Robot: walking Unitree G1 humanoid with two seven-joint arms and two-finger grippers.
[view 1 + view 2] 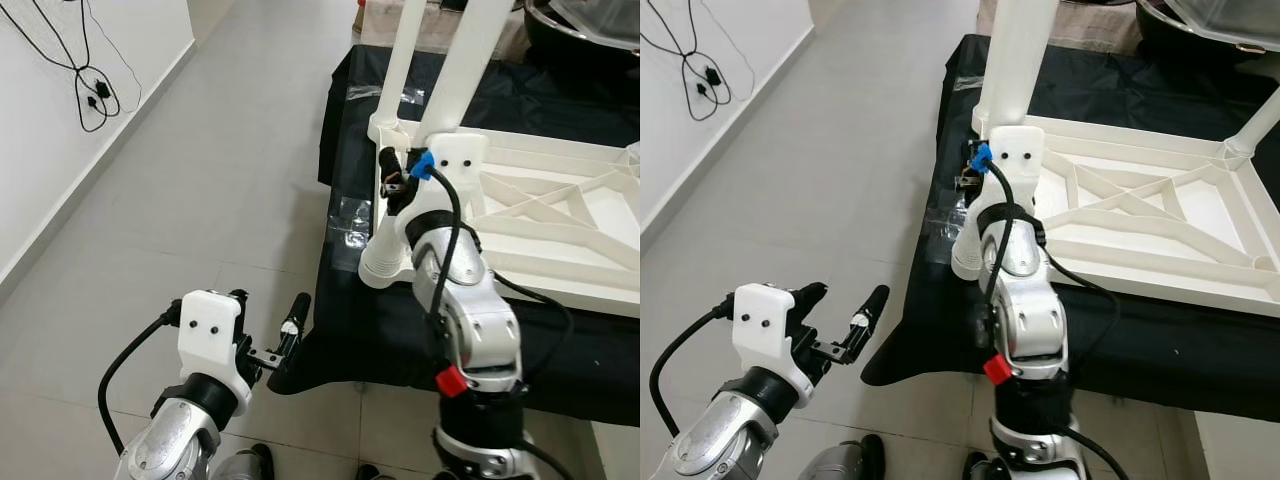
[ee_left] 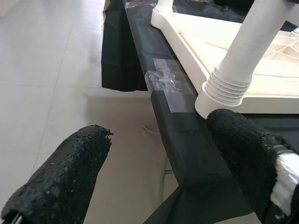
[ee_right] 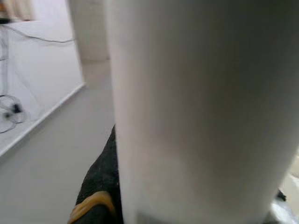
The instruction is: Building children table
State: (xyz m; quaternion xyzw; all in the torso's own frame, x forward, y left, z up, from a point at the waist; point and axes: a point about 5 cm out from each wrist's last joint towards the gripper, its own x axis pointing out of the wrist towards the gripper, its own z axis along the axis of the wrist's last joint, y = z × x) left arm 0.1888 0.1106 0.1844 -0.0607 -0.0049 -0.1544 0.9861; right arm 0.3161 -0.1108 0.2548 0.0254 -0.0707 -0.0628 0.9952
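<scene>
White plastic: the children's table [image 1: 1160, 225] lies upside down on a bench with a black cloth [image 1: 1200, 340] over it.
Table legs: one round leg [image 1: 1018, 60] stands up at the table corner near the robot. In the left eye view a second leg [image 1: 405, 60] stands right behind it.
Right arm: it reaches forward and up from the robot's body to that near corner. The white wrist block sits against the bottom of the leg.
Right gripper [image 1: 392, 180]: it is at the foot of the leg, and its black fingers can be seen. I cannot tell if the fingers are open or closed.
Right wrist view: a big blurry white leg [image 3: 196, 112] is very close to the camera. A black gripper finger and grey floor show beside it.
Left arm: it is held low and bent, out over the grey floor [image 1: 200, 200], beside the bench edge.
Left gripper [image 1: 840, 325]: the two black fingers [image 2: 65, 172] are spread wide apart and hold nothing.
Left wrist view: it shows clear tape [image 2: 168, 86] stuck on the cloth edge and the ridged foot of a leg [image 2: 229, 88].
Wall: black cables [image 1: 85, 75] hang on the white wall to the left.
</scene>
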